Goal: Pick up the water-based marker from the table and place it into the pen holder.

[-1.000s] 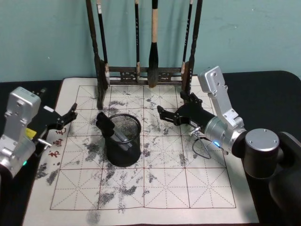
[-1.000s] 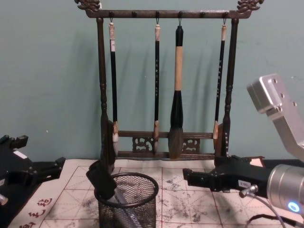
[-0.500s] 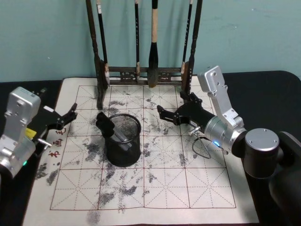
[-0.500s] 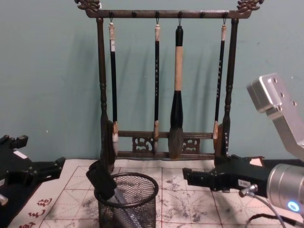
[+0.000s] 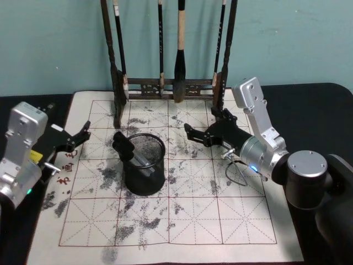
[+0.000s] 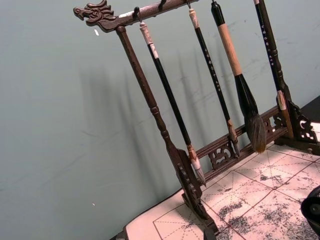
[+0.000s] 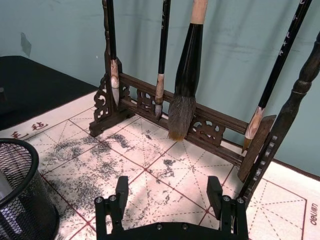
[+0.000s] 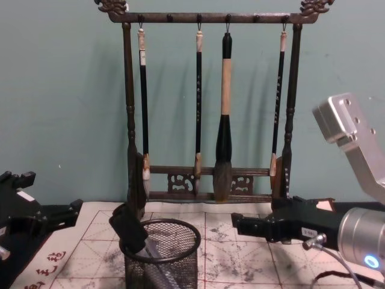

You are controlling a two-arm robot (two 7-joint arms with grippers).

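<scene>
Rack (image 5: 168, 77) at the mat's (image 5: 165, 221) back. Holder (image 5: 144, 165) mid-mat, marker (image 5: 131, 152) already inside, leaning on the rim. Right gripper (image 5: 201, 128) empty, jaws apart, near holder; left gripper (image 5: 81, 136) open at mat edge. Retreat without clipping rim or rack.

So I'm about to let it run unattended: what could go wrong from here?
The marker leans against the pen holder's rim with its cap outside, so a nudge might tip it out. The open right claw sits close to the brush rack; a careless retreat could clip it.
</scene>
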